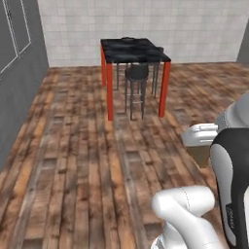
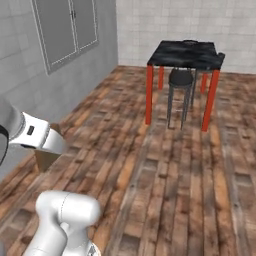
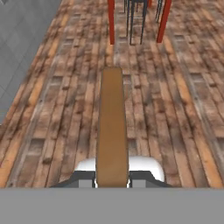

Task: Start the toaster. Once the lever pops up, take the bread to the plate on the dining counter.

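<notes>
My gripper [image 3: 112, 179] is shut on the bread [image 3: 112, 127], a thin brown slice seen edge-on and pointing away over the floor. From the base views the bread [image 1: 201, 155] hangs under the white hand [image 1: 199, 136] at hip height; it shows again as the bread [image 2: 46, 156] at the left. The dining counter [image 1: 132, 50], black marble top on red legs, stands some way ahead, also seen as the counter [image 2: 188, 53] and by its red legs [image 3: 111, 26]. A small dark shape at the top's far edge is too small to name as the plate. The toaster is out of view.
A dark round stool [image 1: 136, 73] stands tucked under the counter's near side, also seen as the stool [image 2: 181, 78]. A grey wall [image 1: 19, 82] runs along the left. Open wooden floor [image 1: 87, 155] lies between me and the counter.
</notes>
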